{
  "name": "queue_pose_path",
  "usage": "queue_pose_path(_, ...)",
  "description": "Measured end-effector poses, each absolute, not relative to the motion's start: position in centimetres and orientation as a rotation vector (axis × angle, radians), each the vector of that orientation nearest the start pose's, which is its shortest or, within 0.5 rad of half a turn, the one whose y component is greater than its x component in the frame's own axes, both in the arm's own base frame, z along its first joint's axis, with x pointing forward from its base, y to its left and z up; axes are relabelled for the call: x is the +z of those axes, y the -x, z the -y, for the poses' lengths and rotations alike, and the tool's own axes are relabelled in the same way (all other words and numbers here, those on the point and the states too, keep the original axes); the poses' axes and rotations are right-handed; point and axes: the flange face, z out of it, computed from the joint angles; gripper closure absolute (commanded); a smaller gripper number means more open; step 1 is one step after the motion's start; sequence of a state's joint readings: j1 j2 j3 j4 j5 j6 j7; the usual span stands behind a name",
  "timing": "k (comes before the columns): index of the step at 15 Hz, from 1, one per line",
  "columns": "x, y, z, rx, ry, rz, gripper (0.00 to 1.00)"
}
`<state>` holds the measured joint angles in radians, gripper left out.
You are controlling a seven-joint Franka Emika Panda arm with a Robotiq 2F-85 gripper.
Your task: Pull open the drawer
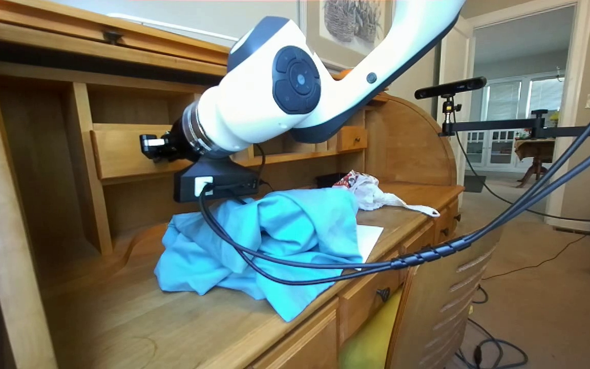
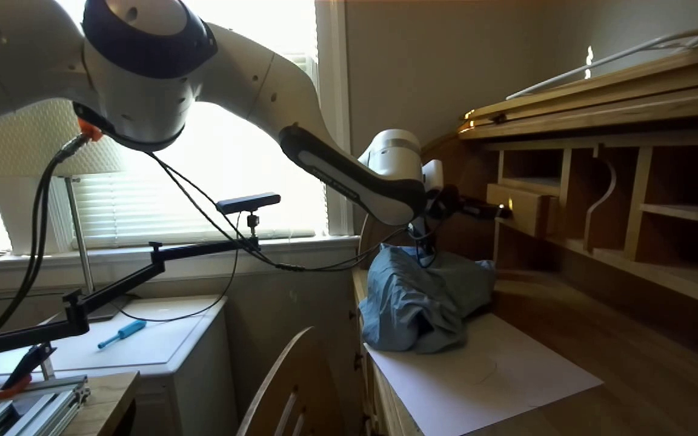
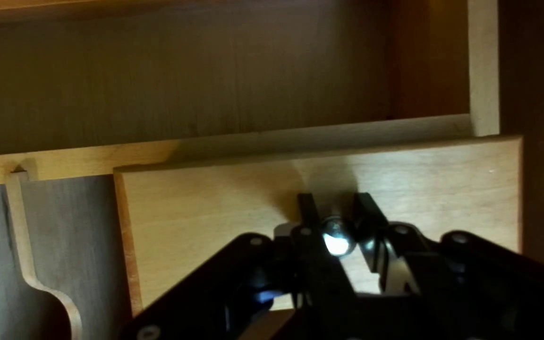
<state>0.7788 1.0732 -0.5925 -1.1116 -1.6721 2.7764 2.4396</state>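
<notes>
oak drawer (image 3: 215,226): its wide, plain front stands directly before the fingers (image 3: 307,212), and a little forward of the shelf edge (image 3: 253,144), which runs above the fingers.
round knob (image 3: 337,238): it is situated between the two fingers, one at each side, and gives a bright reflection.
gripper (image 3: 337,215): the fingers are narrow, closed on this knob.
robot arm (image 2: 258,91): it stretches behind the fingers; on it, in an exterior view, run small pale letters (image 2: 335,184), too small for reading.
button pad (image 1: 297,79): dark and rounded, higher than the fingers; its signs are too tiny to tell.
turquoise cloth (image 1: 274,236): it lies crumpled on the desk (image 1: 121,328), lower than the fingers.
sheet of paper (image 2: 494,369): flat on the desk, lower than the fingers, with one part under the cloth.
little drawer (image 1: 349,145): narrow, with its own small knob (image 1: 357,139), to the side of the fingers and well apart.
</notes>
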Motion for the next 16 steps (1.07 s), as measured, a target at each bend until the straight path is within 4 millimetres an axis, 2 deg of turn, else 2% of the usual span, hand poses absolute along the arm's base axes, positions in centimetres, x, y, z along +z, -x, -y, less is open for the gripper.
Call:
queue_pose_path(8, 23.1, -71.02, -35.51, -1.987, 2.409, -0.284, 0.94)
queue_pose_path(16, 22.63, -70.85, -36.25, -2.024, 2.333, -0.405, 0.94)
